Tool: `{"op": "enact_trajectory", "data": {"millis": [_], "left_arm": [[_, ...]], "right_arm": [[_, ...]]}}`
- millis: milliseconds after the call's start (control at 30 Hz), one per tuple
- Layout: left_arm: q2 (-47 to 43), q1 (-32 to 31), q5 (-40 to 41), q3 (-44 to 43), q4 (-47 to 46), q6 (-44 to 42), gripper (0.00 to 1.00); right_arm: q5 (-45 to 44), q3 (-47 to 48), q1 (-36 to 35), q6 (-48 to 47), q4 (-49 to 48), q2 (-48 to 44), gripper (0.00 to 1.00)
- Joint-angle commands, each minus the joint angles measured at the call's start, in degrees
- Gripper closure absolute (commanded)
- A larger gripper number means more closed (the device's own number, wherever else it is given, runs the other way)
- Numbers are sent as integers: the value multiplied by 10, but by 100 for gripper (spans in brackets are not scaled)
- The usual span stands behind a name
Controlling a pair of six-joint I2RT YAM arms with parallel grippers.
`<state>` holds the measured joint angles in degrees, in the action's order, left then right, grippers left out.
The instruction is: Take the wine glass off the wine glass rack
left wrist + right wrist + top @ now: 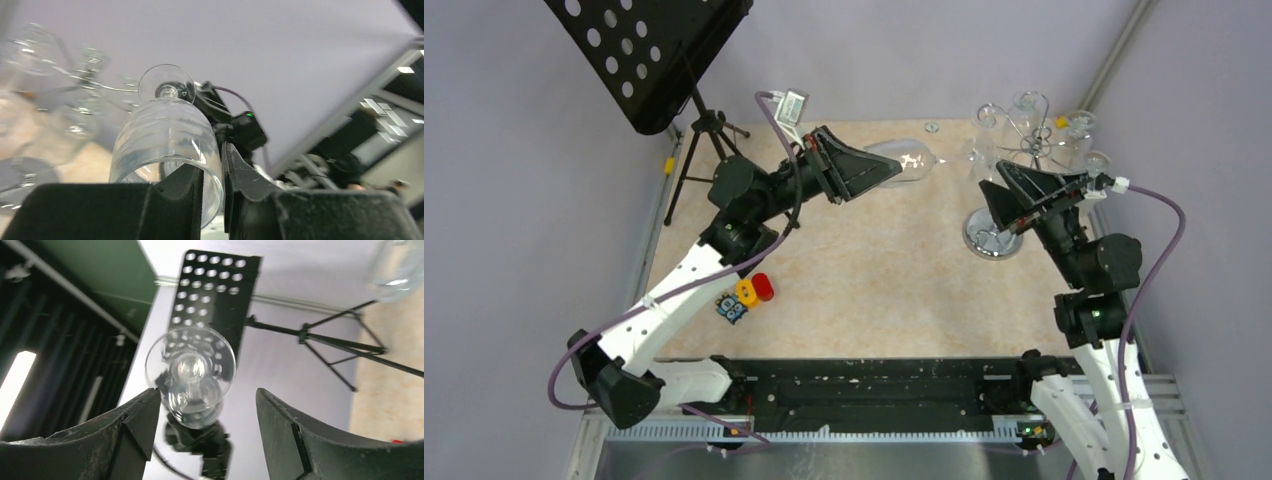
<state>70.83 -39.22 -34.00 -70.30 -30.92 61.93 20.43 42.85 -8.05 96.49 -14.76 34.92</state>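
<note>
The clear wine glass [906, 162] lies on its side in the air, its foot pointing right at the chrome wine glass rack [1027, 135]. My left gripper [879, 172] is shut on the glass rim. In the left wrist view, one finger [187, 192] is inside the bowl [165, 130] and the other is outside. My right gripper [992, 205] is open beside the rack's stem, by the glass's foot. In the right wrist view the foot [190, 367] floats between and beyond the spread fingers [207, 405], with no wire across it. Whether the foot touches the rack is unclear.
The rack's round mirrored base [992, 232] sits at the right of the table, and more glasses [1079, 125] hang on its arms. A black music stand [649, 55] on a tripod stands at the back left. Small red, yellow and blue blocks [746, 293] lie near the left arm.
</note>
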Motion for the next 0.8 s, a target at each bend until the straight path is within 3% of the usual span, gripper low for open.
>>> {"op": "enact_trajectory", "data": {"millis": [0,300,500,600,767], "left_arm": [[-28,1,148,-61,251,-228,100],[31,1,373,-137,589,-439,100],[94,11,510,-140,701,-457,100],[116,35,523,-131,732,-450,100],[126,98,459,-107,753,-433,100]], "right_arm": [[-36,54,3,-110,131,-16,29],[-120,120,2,-214,271,-40,29],[-141,129,3,-234,295,-50,30],[-136,125,2,-233,299,-50,30],[-126,113,2,-227,303,-51,31]]}}
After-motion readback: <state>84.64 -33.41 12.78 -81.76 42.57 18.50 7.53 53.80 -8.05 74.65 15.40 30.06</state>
